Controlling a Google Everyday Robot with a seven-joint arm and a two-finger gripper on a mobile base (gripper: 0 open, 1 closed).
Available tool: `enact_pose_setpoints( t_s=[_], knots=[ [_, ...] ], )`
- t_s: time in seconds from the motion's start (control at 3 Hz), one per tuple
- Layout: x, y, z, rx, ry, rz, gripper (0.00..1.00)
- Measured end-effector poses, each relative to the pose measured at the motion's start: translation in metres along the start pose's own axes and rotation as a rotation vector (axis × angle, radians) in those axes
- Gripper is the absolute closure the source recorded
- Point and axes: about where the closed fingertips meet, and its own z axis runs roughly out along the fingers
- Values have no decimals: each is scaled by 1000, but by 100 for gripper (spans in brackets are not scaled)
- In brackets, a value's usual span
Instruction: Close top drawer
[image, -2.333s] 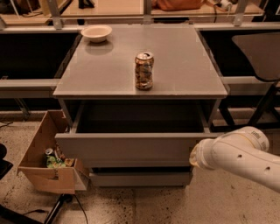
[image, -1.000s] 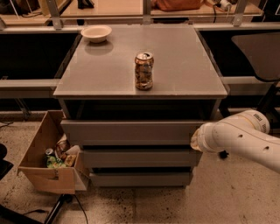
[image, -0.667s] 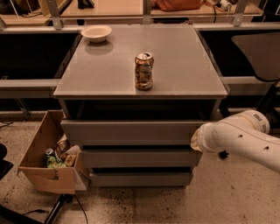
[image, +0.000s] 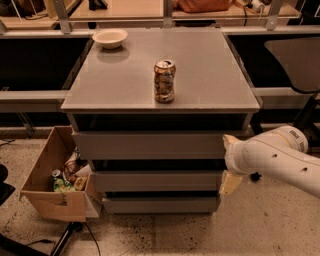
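Observation:
The top drawer (image: 150, 145) is the uppermost grey front of the cabinet, under the grey top. Its front sits about flush with the two narrower drawer fronts (image: 155, 181) below it, and no interior shows. My white arm (image: 272, 159) comes in from the right. The gripper (image: 228, 149) is at the arm's end, against the right end of the top drawer's front, mostly hidden by the wrist.
A drink can (image: 164, 80) stands mid-top on the cabinet and a white bowl (image: 110, 38) sits at its back left. An open cardboard box (image: 55, 184) of litter is on the floor at the left. A chair (image: 300, 55) is at the right.
The top drawer stood pulled out at first and is now pushed in. My arm followed it towards the cabinet and has barely moved in the last second.

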Motion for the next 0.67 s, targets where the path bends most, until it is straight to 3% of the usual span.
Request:
enact_pose_setpoints(
  t_s=[0.33, 0.67],
  knots=[
    [0, 0, 0, 0, 0, 0, 0],
    [0, 0, 0, 0, 0, 0, 18]
  ],
)
